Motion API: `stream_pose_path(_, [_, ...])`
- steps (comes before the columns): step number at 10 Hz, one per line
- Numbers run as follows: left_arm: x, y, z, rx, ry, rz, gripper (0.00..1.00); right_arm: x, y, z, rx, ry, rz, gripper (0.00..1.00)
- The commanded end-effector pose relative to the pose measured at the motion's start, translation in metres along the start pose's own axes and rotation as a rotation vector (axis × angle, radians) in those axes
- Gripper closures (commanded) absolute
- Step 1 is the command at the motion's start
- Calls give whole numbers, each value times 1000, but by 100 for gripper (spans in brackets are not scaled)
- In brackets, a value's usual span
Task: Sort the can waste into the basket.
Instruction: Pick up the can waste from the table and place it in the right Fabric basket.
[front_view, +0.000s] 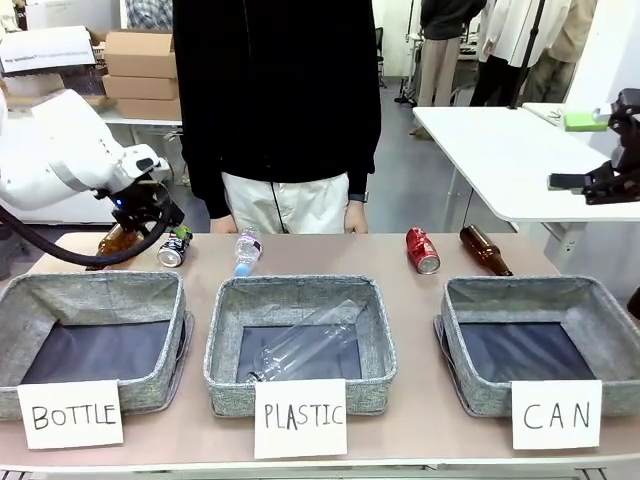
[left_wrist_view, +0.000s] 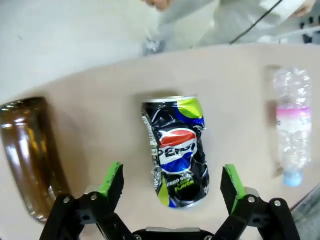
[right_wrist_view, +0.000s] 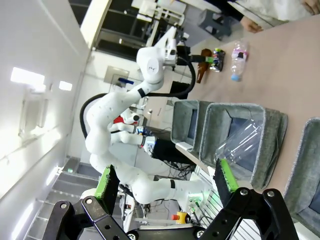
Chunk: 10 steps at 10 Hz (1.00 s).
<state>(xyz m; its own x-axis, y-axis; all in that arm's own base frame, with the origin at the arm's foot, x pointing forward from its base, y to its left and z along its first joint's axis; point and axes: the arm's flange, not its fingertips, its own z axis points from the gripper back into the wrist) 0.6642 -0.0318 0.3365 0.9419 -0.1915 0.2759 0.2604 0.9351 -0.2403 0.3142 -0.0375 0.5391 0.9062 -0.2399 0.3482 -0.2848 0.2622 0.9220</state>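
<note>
grey woven-fabric baskets stand in a row along the near edge of the tan table (front_view: 400, 420), each fronted by a white paper sign. the one signed "can" (front_view: 535, 340) sits at the right end and holds nothing visible over its dark bottom; the middle basket signed "plastic" (front_view: 300, 340) holds a clear plastic bottle (front_view: 305, 345) lying on its side, and the left basket signed "bottle" (front_view: 95, 335) shows only its dark floor.

beyond the baskets, the crushed dark blue drink can with the white-red logo and yellow-green patch (left_wrist_view: 176, 150) lies on the far left of the table. the left gripper (left_wrist_view: 172, 182) is directly over it, jaws wide, one green pad on either side of the can and neither touching it (the wrist view shows clear table on both sides). a brown glass bottle (left_wrist_view: 30, 155) lies just beside the can, and a small clear plastic bottle with a pink label (left_wrist_view: 291, 130) lies farther along the table.

the red drink can (front_view: 422, 250) rests on the far right of the table, behind the "can" basket, next to another brown glass bottle (front_view: 486, 250).

the right gripper (right_wrist_view: 167, 182) hangs high off the table, jaws wide and holding nothing. a person in a black top (front_view: 280, 100) stands at the far side.
</note>
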Motion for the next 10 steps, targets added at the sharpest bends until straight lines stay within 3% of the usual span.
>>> stream_pose_path(1, [9,1,-8,-2,47,20,0,4,1,-2,22,-10,29,0])
stream_pose_path(4, [5,-7,-31,9,71,-9,0,4,1,-2,22,-10,29,0])
stream_pose_path(5, [5,-9,-34,21,65,-10,17,4,1,-2,22,-10,29,0])
stream_pose_path(6, [4,-10,-36,21,53,-8,60,4,1,-2,22,-10,29,0])
stream_pose_path(7, [4,-11,-35,27,49,-16,75,4,1,-2,22,-10,29,0])
stream_pose_path(8, [4,-11,-33,35,41,-20,100,4,1,-2,22,-10,29,0])
stream_pose_path(10, [4,-12,-31,36,32,-20,100,4,1,-2,22,-10,29,0])
